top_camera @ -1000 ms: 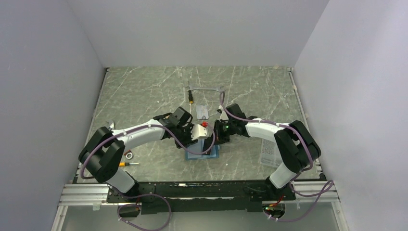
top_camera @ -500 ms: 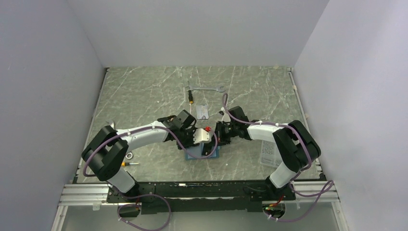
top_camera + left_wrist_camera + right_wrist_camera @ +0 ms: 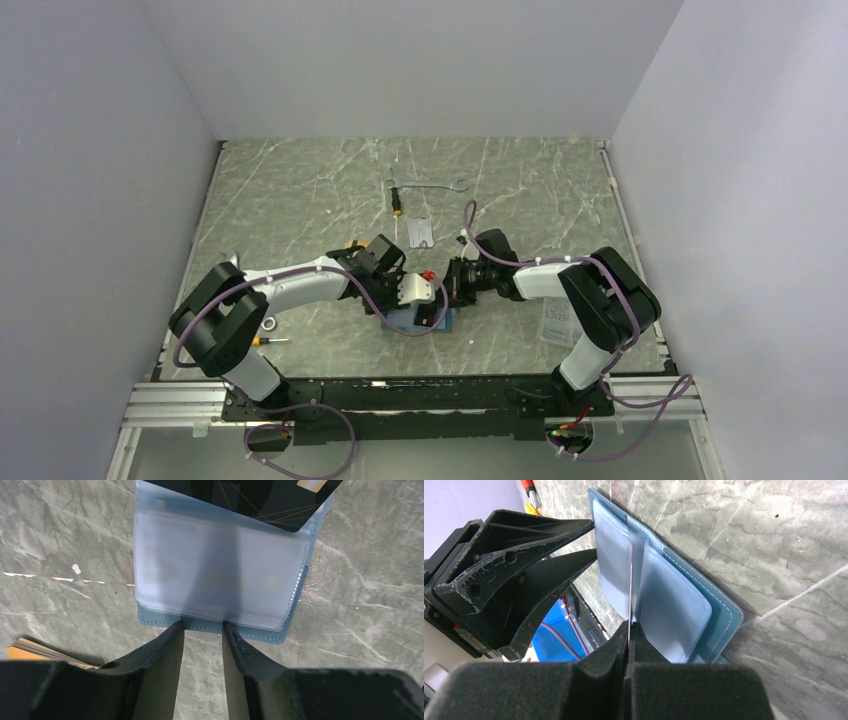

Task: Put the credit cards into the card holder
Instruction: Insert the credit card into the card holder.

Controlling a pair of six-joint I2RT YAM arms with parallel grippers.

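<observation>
Two robot arms meet over the middle of a grey marbled bench (image 3: 300, 190). From the left, the left gripper (image 3: 202, 625) reaches in with its fingers parted a moderate way and nothing between them, their tips touching the near teal edge of the card holder (image 3: 260, 634). A small stack of orange-gold cards (image 3: 30, 651) peeks out on the bench beside that gripper. The card holder lies open at bench centre, pale blue pockets facing up. A dark card (image 3: 240, 495) sits tilted at the pockets' far end. From the right, the right gripper (image 3: 630, 625) has its fingers pinched fully together on that card's thin edge. A clear printed packet (image 3: 553, 322) lies farther right.
</observation>
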